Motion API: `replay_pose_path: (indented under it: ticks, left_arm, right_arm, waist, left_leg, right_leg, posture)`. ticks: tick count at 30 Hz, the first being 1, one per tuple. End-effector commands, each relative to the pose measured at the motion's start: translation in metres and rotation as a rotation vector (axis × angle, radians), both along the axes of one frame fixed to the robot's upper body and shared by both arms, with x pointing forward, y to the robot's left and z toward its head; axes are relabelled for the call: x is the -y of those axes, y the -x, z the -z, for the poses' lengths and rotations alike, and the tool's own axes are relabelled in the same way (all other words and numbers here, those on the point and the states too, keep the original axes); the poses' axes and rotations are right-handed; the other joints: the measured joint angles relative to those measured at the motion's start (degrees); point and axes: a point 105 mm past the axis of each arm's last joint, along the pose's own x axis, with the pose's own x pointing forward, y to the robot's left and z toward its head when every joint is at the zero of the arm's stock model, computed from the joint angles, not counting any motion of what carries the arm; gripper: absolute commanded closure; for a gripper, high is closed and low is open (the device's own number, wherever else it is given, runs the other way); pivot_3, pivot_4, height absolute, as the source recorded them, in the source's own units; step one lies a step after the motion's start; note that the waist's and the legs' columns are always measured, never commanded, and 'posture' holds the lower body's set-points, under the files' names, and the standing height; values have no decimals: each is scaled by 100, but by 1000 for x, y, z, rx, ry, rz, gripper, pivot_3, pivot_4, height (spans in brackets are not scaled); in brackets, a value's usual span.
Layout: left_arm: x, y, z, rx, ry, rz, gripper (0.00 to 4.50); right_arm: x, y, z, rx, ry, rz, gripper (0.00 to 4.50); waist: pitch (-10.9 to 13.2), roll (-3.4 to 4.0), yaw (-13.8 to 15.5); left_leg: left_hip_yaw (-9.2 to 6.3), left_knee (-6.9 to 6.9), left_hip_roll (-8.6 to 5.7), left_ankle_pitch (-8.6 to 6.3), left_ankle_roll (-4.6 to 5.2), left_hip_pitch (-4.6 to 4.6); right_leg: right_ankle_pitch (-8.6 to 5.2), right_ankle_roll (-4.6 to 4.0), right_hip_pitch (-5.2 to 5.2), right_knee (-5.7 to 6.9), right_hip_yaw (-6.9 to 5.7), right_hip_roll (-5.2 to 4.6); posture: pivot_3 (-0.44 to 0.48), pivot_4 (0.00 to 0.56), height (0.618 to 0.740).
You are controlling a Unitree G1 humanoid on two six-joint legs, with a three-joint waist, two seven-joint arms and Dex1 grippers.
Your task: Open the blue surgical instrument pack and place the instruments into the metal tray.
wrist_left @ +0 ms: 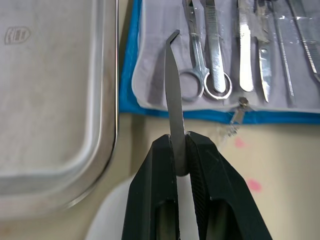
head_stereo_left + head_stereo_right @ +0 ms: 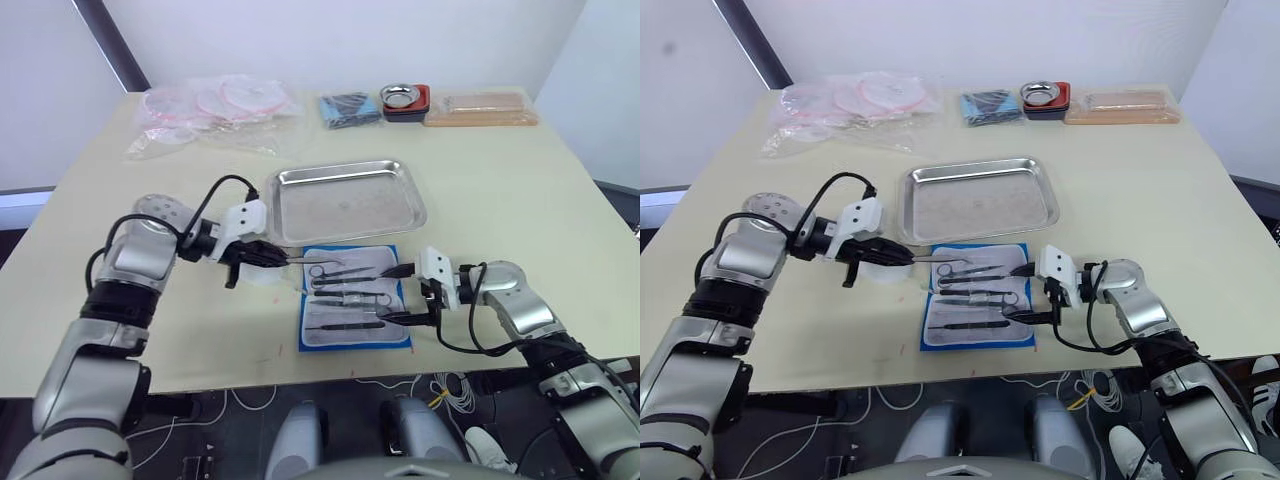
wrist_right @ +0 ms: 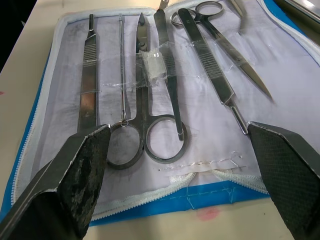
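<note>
The blue surgical instrument pack point(image 2: 354, 311) is laid open just at 6 o'clock of the metal tray point(image 2: 346, 200), and scissors point(image 3: 150, 125), forceps and probes are seen in its grey-white lining. A curved-tipped tool point(image 1: 172, 95) is pinched between the closed fingers of the left gripper point(image 1: 181, 150), just at the pack's 9 o'clock edge. The right gripper point(image 3: 180, 150) is spread wide at the pack's 3 o'clock side. Transfer appears to be under way; next, the held tool is judged to need carrying towards 12 o'clock, over the rim, and releasing

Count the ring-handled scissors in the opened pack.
2. One pair of scissors lies mid-pack among the straight tools; a second pair of scissors lies nearer the metal tray. Others may be hidden.
</note>
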Motion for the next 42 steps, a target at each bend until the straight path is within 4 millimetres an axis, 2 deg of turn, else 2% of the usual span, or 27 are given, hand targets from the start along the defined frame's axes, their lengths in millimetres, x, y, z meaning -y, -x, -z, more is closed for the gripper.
replay_pose_path:
  ticks: [1, 5, 8, 14, 18, 23, 31, 34, 39, 42]
  left_arm:
    - [-7, 2, -20, 46, 18, -13, 4404]
    - [-7, 5, -38, 46, 112, -94, 4404]
    - [3, 4, -52, 69, 259, -199, 4404]
    - [18, -6, -60, 160, 382, -392, 4404]
    - [23, -17, -62, 258, 452, -602, 4404]
    - [32, -24, -48, 308, 477, -800, 4404]
    - [30, -34, -15, 333, 421, -1071, 4404]
    - [38, -42, -11, 309, 487, -1199, 4404]
    - [59, -50, 4, 254, 501, -1321, 4404]
    - [56, -57, 6, 274, 489, -1391, 4404]
  right_arm:
    - [20, 21, 63, -207, 201, 65, 0]
    - [21, 22, 64, -205, 202, 64, 0]
    - [21, 22, 64, -203, 203, 64, 0]
    - [20, 21, 64, -200, 201, 61, 0]
    - [19, 22, 64, -198, 198, 57, 0]
    - [20, 23, 64, -189, 197, 53, 0]
    - [19, 23, 60, -175, 165, 44, 0]
    - [20, 24, 61, -178, 168, 47, 0]
    - [20, 21, 60, -167, 160, 59, 0]
    - [20, 21, 60, -166, 163, 60, 0]
  waist:
    - [-2, -4, 5]
    - [-5, -9, 5]
    - [-8, -10, 7]
    - [-15, -20, 10]
    - [-18, -25, 15]
    - [-19, -25, 13]
    - [-22, -23, 16]
    - [-31, -26, 47]
    - [-36, -26, 35]
    - [-36, -26, 26]
  left_leg:
    - [-1, 0, 0, 0, 0, 0]
    - [-2, 0, 2, 0, 0, -1]
    - [-4, 0, 3, 0, 0, 0]
    - [-6, -1, 8, 0, 0, 0]
    - [-9, -2, 10, 0, 0, 2]
    - [-12, -3, 4, 0, -1, 5]
    - [-15, -8, 0, -1, -2, 14]
    - [-15, -9, -2, -1, -2, 12]
    - [-13, -8, -11, -1, -3, 10]
    - [-12, -8, -13, -1, -3, 10]
  right_leg:
    - [-1, -2, 0, 0, -1, 0]
    - [-6, -8, 0, 0, -2, -1]
    - [-6, -7, 0, 0, -4, -2]
    - [-1, 4, 1, 0, -5, -4]
    - [0, 5, 2, 0, -3, -7]
    - [2, 6, 5, 0, 0, -7]
    - [9, -5, 16, -4, 1, -14]
    - [9, -6, 15, -4, -2, -12]
    - [14, -11, 21, -8, -5, -21]
    - [15, -12, 20, -8, -5, -17]
  posture:
    - [0, 150, 740]
    - [0, 150, 740]
    - [0, 150, 740]
    - [0, 150, 740]
    - [0, 150, 740]
    - [0, 150, 740]
    - [0, 150, 740]
    - [0, 150, 740]
    - [0, 150, 740]
    - [0, 150, 740]
